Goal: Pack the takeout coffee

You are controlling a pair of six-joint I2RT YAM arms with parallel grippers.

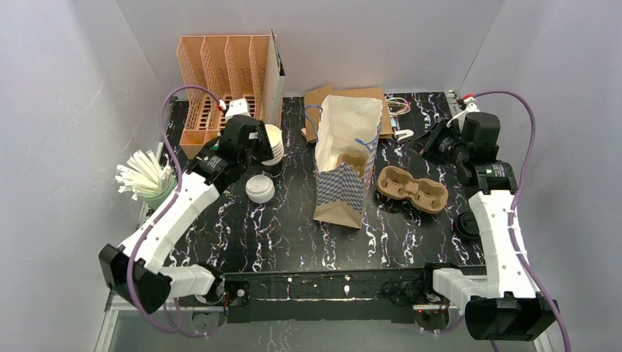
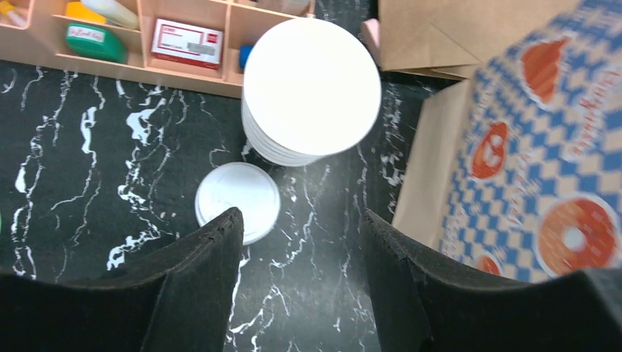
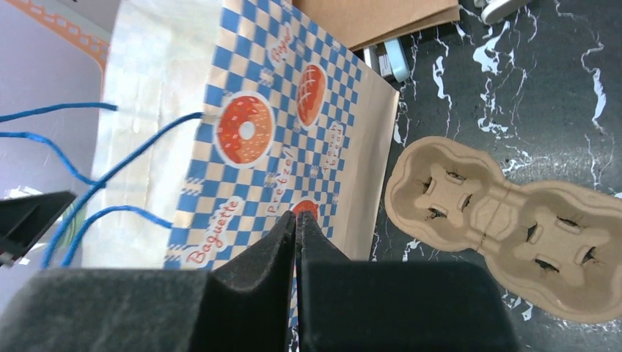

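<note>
Matt pulp tray (image 3: 490, 209), smooth marbled tabletop (image 1: 279, 236)

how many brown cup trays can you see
1 for sure: a cup tray lies flat on the table, just right of the standing paper bag. A tan shape inside the open bag may be a second; I cannot tell.

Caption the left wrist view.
Open left gripper facing stacked white cups and a loose lid, checkered bag alongside.
</note>
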